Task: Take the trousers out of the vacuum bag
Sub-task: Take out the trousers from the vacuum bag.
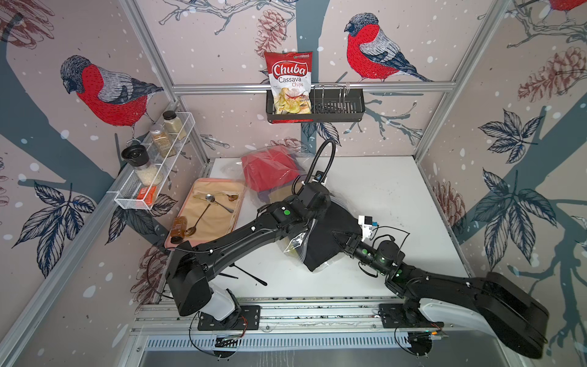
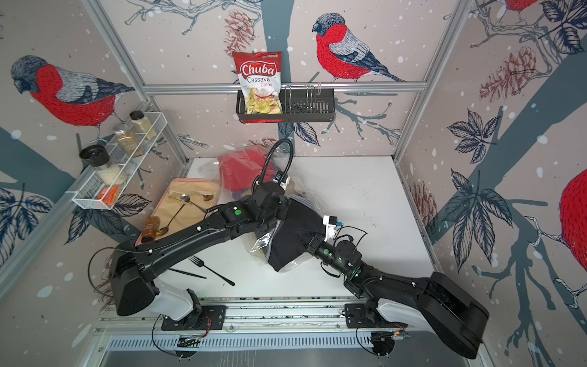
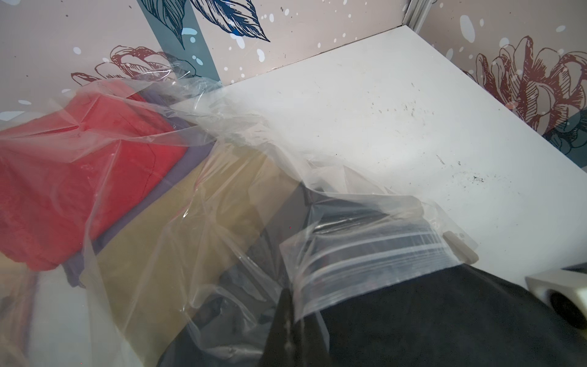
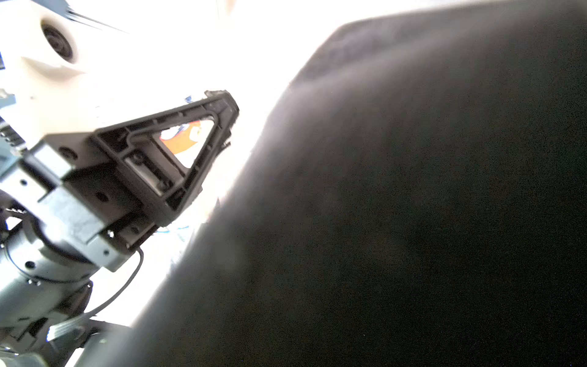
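Top views show our right pincer (image 1: 339,239) pinching folded black cloth trousers (image 1: 324,251), partly out of the clear crinkly plastic vacuum bag (image 1: 293,244); our left pincer (image 3: 286,327) pinches its mouth. Red cloth trousers (image 1: 270,173) at eleven o'clock wait inside.

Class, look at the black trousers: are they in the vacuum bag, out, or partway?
Partway out. The zip strip lies across the black trousers, with bare cloth beyond it.

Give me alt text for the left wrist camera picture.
A clear vacuum bag lies crumpled on a white table, holding red trousers, purple trousers and mustard-brown trousers; black trousers stick out past its zip-seal strip.
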Robot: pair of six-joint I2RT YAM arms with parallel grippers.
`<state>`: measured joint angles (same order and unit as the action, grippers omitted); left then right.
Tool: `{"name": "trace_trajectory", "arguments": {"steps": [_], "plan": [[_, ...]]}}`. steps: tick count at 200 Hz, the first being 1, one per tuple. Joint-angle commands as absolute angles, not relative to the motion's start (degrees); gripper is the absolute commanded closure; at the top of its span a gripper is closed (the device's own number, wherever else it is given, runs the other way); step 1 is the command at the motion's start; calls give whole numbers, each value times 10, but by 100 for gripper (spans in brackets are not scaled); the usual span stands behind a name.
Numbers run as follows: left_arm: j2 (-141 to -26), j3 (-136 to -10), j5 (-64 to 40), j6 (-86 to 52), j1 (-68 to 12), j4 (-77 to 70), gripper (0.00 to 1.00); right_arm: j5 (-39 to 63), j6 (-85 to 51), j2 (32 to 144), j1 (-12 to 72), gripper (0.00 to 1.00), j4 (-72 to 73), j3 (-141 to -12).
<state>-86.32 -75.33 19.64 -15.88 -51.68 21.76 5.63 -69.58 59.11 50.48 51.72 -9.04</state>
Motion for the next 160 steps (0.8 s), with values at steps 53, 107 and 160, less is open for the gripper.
{"name": "trace_trajectory", "arguments": {"steps": [53, 107, 160], "plan": [[-863, -750, 201, -153, -503, 201, 100, -8, -668, 390, 503, 100, 202, -143], [-868, -740, 189, -154, -496, 187, 100, -34, -647, 297, 493, 100, 62, -197], [-869, -725, 200, -156, -495, 190, 100, -85, -604, 245, 476, 100, -27, -267]]}}
